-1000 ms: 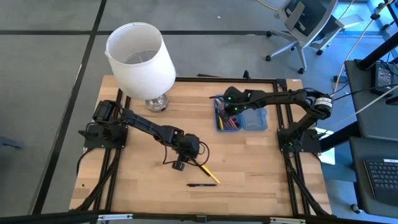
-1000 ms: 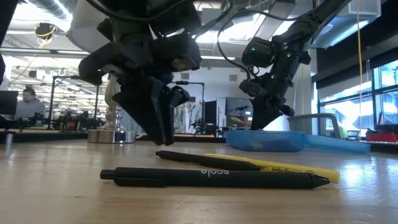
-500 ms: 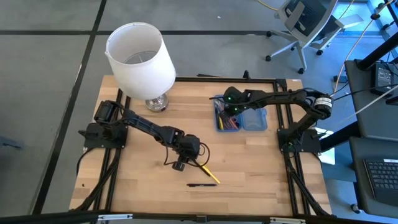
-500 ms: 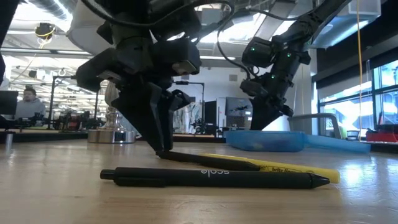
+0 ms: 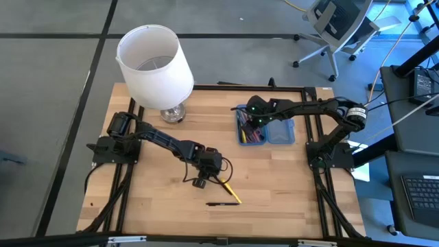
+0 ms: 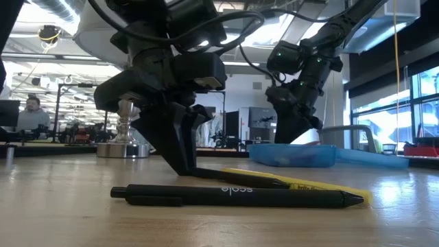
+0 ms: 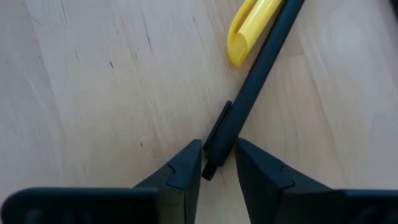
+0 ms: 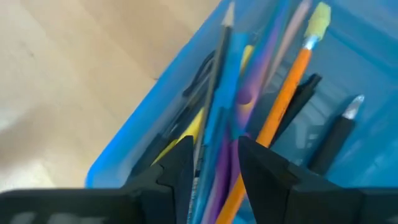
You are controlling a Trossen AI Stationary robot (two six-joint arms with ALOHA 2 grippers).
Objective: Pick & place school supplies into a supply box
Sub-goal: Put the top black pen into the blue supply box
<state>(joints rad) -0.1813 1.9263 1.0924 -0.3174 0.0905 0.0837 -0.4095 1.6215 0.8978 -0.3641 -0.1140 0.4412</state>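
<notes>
- The left gripper (image 7: 217, 163), low near the wooden table's (image 5: 158, 206) front edge, is closing its still-parted fingers around a slim black pen's (image 7: 249, 99) clip end.
- Gripping that far off-centre, the pen is likely tipping or nudging the yellow marker (image 7: 249, 28) touching it.
- The right gripper (image 8: 214, 165) is hovering, fingers apart, over the translucent blue plastic case (image 5: 266, 130) by the right edge.

The left arm stretches from its base at the worktop's left edge toward the middle, wrist bent steeply down, its end effector (image 5: 200, 182) at the surface with fingers (image 7: 180, 171) parted narrowly. The right arm reaches in from the right edge, its end effector (image 5: 252, 118) angled downward, fingers (image 8: 264, 165) slightly apart.
</notes>
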